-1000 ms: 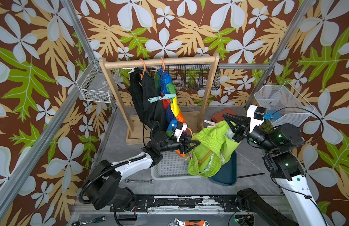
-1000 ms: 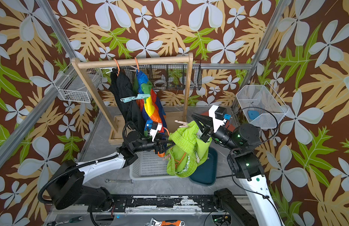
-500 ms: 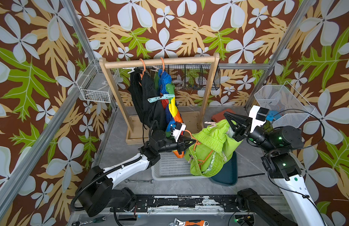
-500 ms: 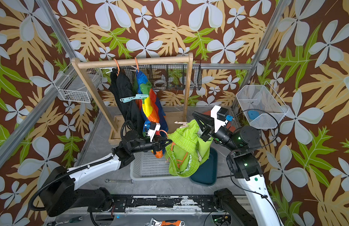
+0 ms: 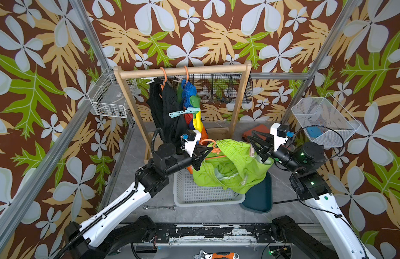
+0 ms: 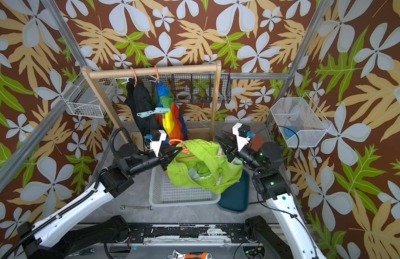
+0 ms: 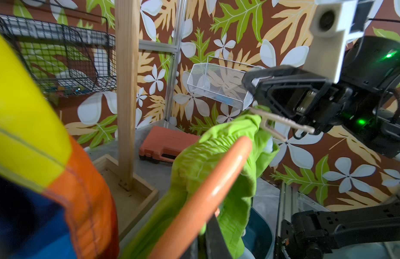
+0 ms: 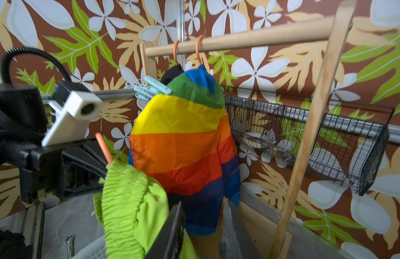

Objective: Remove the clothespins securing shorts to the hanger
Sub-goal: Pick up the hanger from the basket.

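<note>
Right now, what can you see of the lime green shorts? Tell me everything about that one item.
The lime green shorts are soft, thin-looking fabric with a gathered elastic waistband and pale lining showing inside. They hang bunched on an orange hanger, gripped by the left gripper, over a white basket. A beige clothespin is clipped on their edge, by the right gripper.

One pair of shorts [image 5: 165, 107] hangs left of another pair [image 5: 190, 98] on the rack rail [image 5: 217, 68] at the back. In front of them, a third pair [image 5: 230, 170] on its hanger [image 5: 206, 141] sits above the laundry basket [image 5: 201, 192].
</note>
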